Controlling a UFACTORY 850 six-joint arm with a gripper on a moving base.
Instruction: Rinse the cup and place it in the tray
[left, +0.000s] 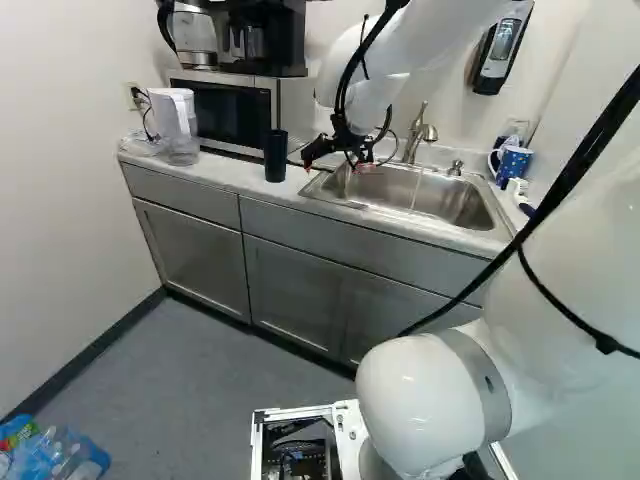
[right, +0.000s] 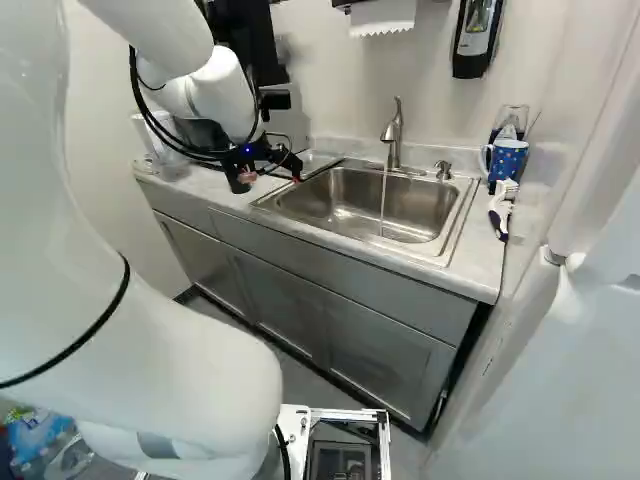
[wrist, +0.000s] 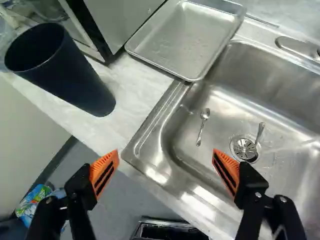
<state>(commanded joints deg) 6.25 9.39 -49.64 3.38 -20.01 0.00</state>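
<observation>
At the left of the left base view, the dark cup (left: 275, 156) is stood upright on the counter (wrist: 127, 102), ungripped; it could be toppled if its wall is clipped by one finger. The gripper (wrist: 165, 158) is spread wide, with nothing held. The tray (wrist: 180, 40), set at the sink's corner, could be nudged by a low swing. Farther right, the sink (right: 350, 200) could be splashed around if the running water (right: 382, 205) is met off-angle.

Near-black cup (wrist: 75, 80) at left, silvery tray (wrist: 182, 37) farther back, grey cabinets (left: 292, 285) near, white wall (left: 60, 200), blue mug (right: 508, 162) with pale dots far right
</observation>
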